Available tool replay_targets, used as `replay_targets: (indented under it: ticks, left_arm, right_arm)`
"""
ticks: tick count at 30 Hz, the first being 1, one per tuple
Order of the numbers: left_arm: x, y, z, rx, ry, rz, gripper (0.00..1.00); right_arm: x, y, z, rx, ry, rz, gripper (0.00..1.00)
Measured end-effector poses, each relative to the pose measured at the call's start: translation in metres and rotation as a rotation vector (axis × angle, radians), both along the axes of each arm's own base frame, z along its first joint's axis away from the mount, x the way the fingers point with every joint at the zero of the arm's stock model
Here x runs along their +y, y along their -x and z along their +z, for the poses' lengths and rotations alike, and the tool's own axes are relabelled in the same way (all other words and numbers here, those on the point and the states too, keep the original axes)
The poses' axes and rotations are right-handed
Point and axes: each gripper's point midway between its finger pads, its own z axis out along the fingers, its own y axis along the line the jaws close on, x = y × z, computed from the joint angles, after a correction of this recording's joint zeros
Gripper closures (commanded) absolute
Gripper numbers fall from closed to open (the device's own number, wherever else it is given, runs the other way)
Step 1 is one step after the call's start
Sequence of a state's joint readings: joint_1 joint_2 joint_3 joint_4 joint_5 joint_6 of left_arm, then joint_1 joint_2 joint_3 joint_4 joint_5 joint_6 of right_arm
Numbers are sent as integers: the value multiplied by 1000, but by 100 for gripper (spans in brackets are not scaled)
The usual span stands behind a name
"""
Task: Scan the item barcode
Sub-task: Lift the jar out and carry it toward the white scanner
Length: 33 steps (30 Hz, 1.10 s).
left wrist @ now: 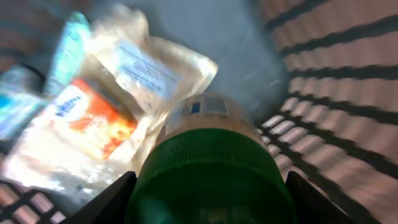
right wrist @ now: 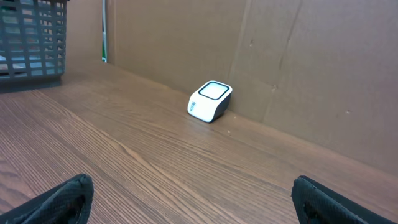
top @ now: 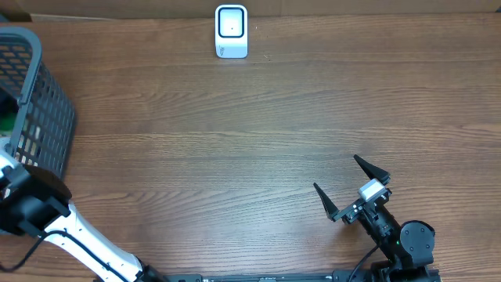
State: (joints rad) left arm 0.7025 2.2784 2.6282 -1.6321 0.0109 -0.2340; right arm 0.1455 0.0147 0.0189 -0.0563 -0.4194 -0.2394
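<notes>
Our left jaws clamped on green-capped bottle (left wrist: 211,177) in basket (top: 48,117); right jaws apart. We risk slip: grip only on cap.

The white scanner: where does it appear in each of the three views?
Overhead: white scanner at top centre.
Left wrist: not in it.
Right wrist: white scanner in the middle, before the brown wall.
Shared landmark: the grey basket, left in overhead and right wrist.

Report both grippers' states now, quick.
Left gripper: closed on the green-capped bottle in the basket.
Right gripper: open, empty.
</notes>
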Motion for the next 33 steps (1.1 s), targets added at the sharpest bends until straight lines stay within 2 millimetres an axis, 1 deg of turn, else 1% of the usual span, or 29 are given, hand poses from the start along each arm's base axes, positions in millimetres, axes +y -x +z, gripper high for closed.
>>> replay_targets:
  ticks: [2, 3, 4, 7, 10, 13, 15, 17, 19, 20, 21, 23, 24, 25, 26, 28, 29, 31, 33]
  left_arm:
    - [-1, -1, 35, -77, -54, -3, 58]
    - [-4, -5, 66, -167, -100, -14, 57]
    - [-4, -5, 71, -182, -108, -16, 58]
    - [-18, -4, 117, -313, -155, -38, 58]
    - [-36, 8, 161, -413, -206, -57, 58]
    - [-65, 31, 211, -514, -276, -82, 59]
    - [-91, 48, 243, -586, -322, -111, 58]
    - [-122, 62, 271, -661, -357, -160, 59]
    - [-155, 72, 293, -732, -374, -227, 59]
    - [-170, 75, 300, -759, -375, -261, 59]
    - [-187, 77, 307, -789, -370, -305, 59]
    - [-218, 76, 313, -829, -340, -396, 59]
    - [-233, 73, 313, -840, -318, -444, 59]
    - [-243, 69, 311, -841, -298, -480, 60]
    - [-257, 64, 307, -834, -266, -525, 60]
    - [-280, 51, 292, -796, -203, -603, 61]
    - [-292, 43, 282, -764, -168, -642, 62]
    - [-313, 30, 259, -693, -103, -708, 64]
    - [-336, 19, 231, -599, -40, -771, 65]
  right_arm:
    - [0, 0, 0, 0, 0, 0, 0]
    - [0, 0, 0, 0, 0, 0, 0]
    - [0, 0, 0, 0, 0, 0, 0]
    - [0, 0, 0, 0, 0, 0, 0]
    - [0, 0, 0, 0, 1, 0, 0]
    - [0, 0, 0, 0, 0, 0, 0]
    - [0, 0, 0, 0, 1, 0, 0]
    - [0, 0, 0, 0, 1, 0, 0]
    - [0, 0, 0, 0, 0, 0, 0]
    - [0, 0, 0, 0, 0, 0, 0]
    - [0, 0, 0, 0, 0, 0, 0]
    - [0, 0, 0, 0, 0, 0, 0]
    - [0, 0, 0, 0, 0, 0, 0]
    - [0, 0, 0, 0, 0, 0, 0]
    - [0, 0, 0, 0, 1, 0, 0]
    - [0, 0, 0, -1, 0, 0, 0]
    - [0, 0, 0, 0, 0, 0, 0]
    - [0, 0, 0, 0, 1, 0, 0]
    - [0, 0, 0, 0, 0, 0, 0]
